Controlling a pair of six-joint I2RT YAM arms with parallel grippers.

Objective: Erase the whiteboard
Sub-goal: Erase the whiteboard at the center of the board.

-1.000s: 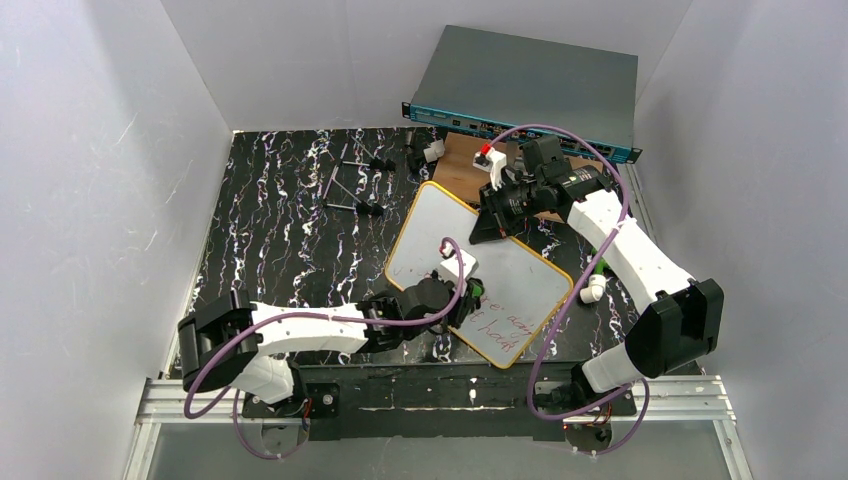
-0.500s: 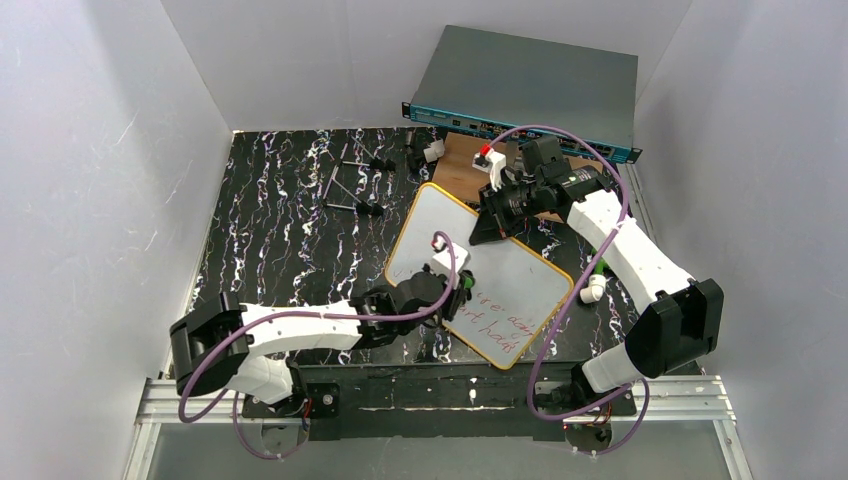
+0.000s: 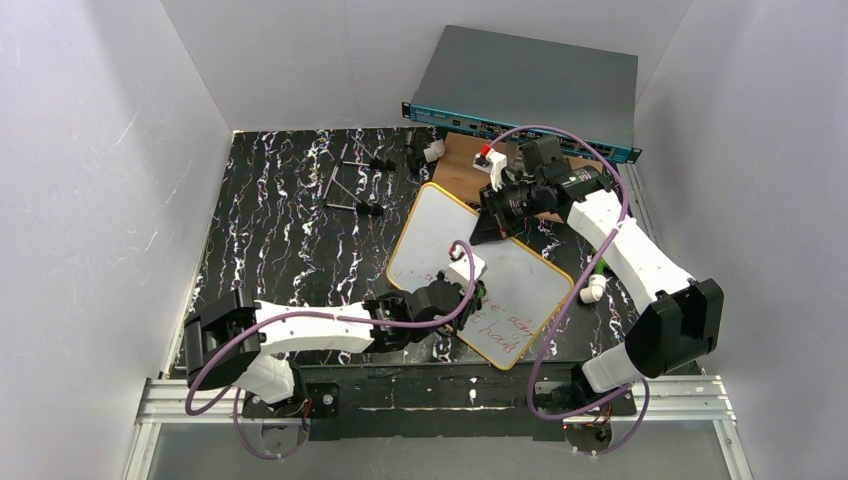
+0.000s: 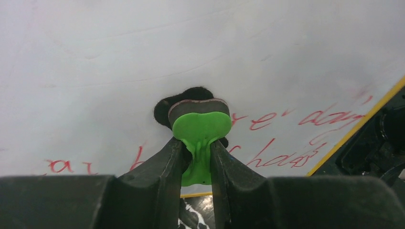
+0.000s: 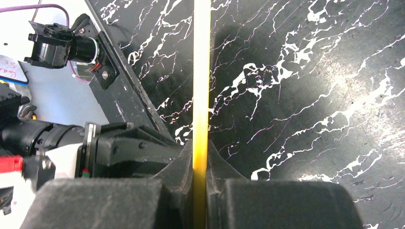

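Top camera sits high on the near side, looking down and away over the whole table (image 3: 280, 230). Left wrist camera is pressed close, facing the near half of the whiteboard (image 3: 435, 225); right wrist camera, equally close at its far edge, sights along the yellow frame edge-on. All three share that board.

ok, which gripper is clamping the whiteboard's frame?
The right gripper: its jaws pinch the yellow frame of the whiteboard on its far right edge. The left gripper instead holds a green eraser against the board's face.
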